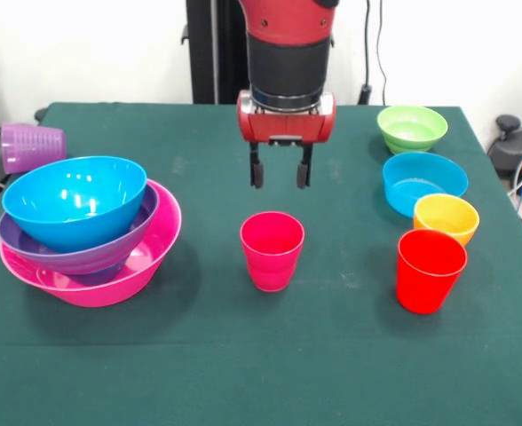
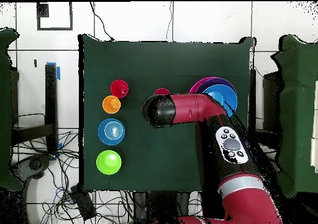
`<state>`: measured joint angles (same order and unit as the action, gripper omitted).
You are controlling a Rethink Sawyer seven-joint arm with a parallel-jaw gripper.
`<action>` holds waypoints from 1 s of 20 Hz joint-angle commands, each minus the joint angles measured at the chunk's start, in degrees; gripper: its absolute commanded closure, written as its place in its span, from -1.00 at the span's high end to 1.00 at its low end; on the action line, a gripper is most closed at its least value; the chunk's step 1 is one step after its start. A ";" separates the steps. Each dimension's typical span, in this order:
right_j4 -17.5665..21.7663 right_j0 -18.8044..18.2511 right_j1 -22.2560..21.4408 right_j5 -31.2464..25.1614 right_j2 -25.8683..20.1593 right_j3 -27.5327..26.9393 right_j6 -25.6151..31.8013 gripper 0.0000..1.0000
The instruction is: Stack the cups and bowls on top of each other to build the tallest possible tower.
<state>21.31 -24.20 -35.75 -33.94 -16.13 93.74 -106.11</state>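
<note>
A: What's on the green table (image 1: 243, 373)?
B: At one side, the tower (image 1: 88, 231): pink bowl, purple inside, blue on top. A purple cup (image 1: 32, 146) lies tipped behind it.
A: And the end effector (image 1: 280, 173)?
B: Released, empty, hanging above the magenta cup (image 1: 272, 250). The red and orange (image 1: 446, 216) cups, cyan (image 1: 423, 180) and green (image 1: 411, 128) bowls line the other side.

Green table cloth (image 1: 199, 355); cables (image 2: 43, 172) on tiled floor (image 2: 124, 20).
</note>
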 commanded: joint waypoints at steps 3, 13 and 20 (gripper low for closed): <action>-1.36 2.70 4.03 7.17 2.59 -1.02 -10.93 1.00; -3.83 3.96 5.94 10.54 3.12 -2.18 -10.37 1.00; -5.34 4.90 6.87 12.91 4.10 -2.10 -10.50 1.00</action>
<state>18.15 -20.84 -31.53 -25.08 -12.60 93.59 -106.11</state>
